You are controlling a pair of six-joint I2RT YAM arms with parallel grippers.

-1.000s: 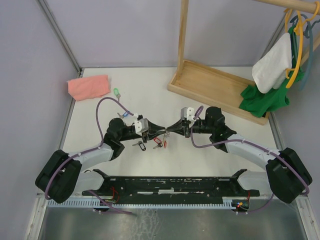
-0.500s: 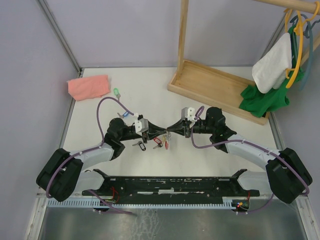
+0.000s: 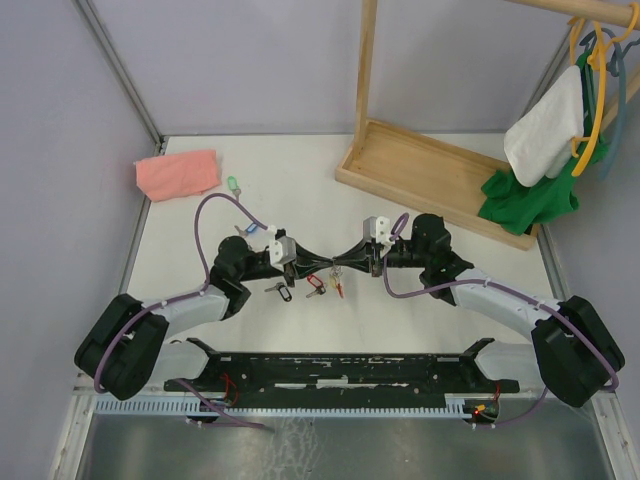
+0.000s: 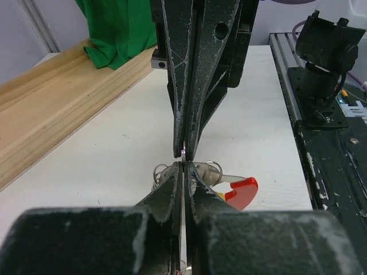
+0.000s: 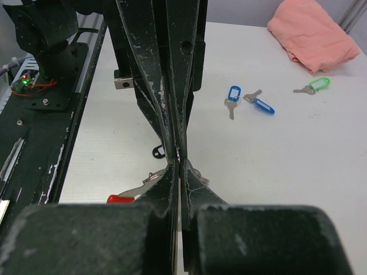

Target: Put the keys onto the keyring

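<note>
While both arms meet tip to tip over the table (image 5: 275,160), the left gripper (image 4: 182,172) and right gripper (image 5: 176,166) each pinch the keyring (image 4: 243,189), its red crescent just below their fingertips. Blue-tagged keys (image 5: 232,94) and a green-tagged key (image 5: 318,85) lie loose nearby.

- Soft, even light from overhead; the white table (image 3: 300,190) is bright, with no glare
- Shadows are faint and short, tucked just under the arms (image 3: 180,310)
- The overhead view is sharp throughout, its straight edges barely bent
- In the wrist views the nearest fingers (image 4: 166,195) are blurred and the table beyond is sharper
</note>
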